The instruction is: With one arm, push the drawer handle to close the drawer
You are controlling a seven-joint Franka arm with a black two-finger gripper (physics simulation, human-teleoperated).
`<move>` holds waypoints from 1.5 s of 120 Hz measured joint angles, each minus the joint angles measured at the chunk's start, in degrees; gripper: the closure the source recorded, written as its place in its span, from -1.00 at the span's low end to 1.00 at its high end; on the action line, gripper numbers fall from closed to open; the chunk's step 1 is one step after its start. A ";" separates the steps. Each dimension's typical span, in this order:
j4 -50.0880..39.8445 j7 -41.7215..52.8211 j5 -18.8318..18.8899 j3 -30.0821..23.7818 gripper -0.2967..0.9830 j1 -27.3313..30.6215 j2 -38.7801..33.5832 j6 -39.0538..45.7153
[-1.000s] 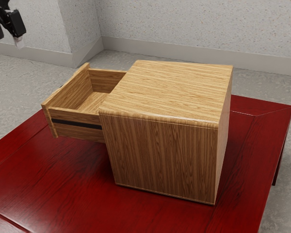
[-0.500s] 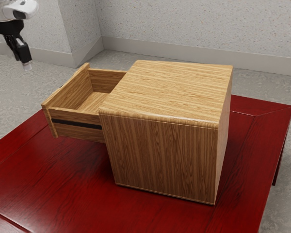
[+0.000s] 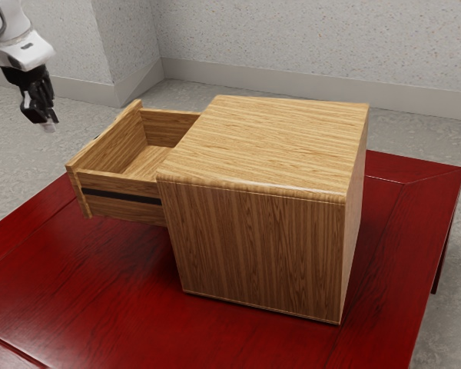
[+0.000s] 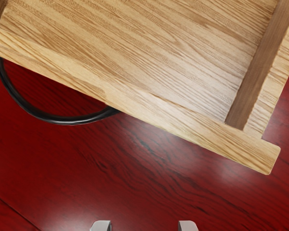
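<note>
Black and two-fingered, the claw hangs at ten o'clock in the exterior view, fingertips parted in release, clear of the wood. From the outer face of the drawer front bows a smooth black curved handle. Next, the open, box-shaped drawer of striped tan wood, a dark strip along its side, juts toward ten o'clock from the blocky brown wood-grained cabinet. Glossy red grained table lies beneath, reaching three o'clock.
</note>
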 joint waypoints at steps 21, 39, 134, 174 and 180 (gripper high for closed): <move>-1.94 10.23 -0.08 1.82 0.43 -1.76 -0.17 3.48; -5.95 17.50 0.27 1.20 0.45 0.06 -3.23 7.18; -7.70 33.80 2.90 27.46 0.70 -25.62 -4.54 30.26; -9.54 35.40 3.02 27.43 0.69 -26.79 -4.55 31.75; -9.81 35.49 3.06 27.46 0.69 -27.02 -4.53 31.72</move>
